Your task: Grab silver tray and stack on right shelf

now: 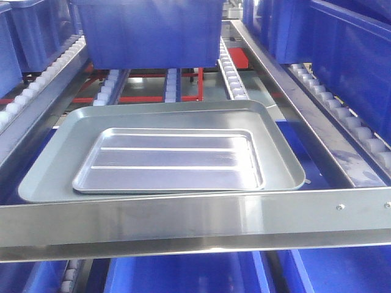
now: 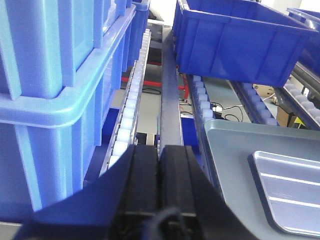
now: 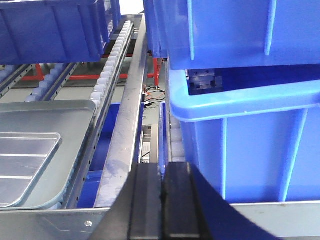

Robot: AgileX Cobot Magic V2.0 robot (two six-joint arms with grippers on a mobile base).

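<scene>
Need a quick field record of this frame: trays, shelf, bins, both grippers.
silver tray: ridged floor, lying flat inside the grey tray
grey tray: larger, plain floor, resting on the roller tracks behind the front bar
front bar: brushed steel, rivets near its right end
blue bin: on the rollers behind the trays
left gripper: fingers together, nothing between them, left of the grey tray
right gripper: fingers together, empty, right of the trays beside stacked blue bins
contact: neither gripper touches a tray
</scene>
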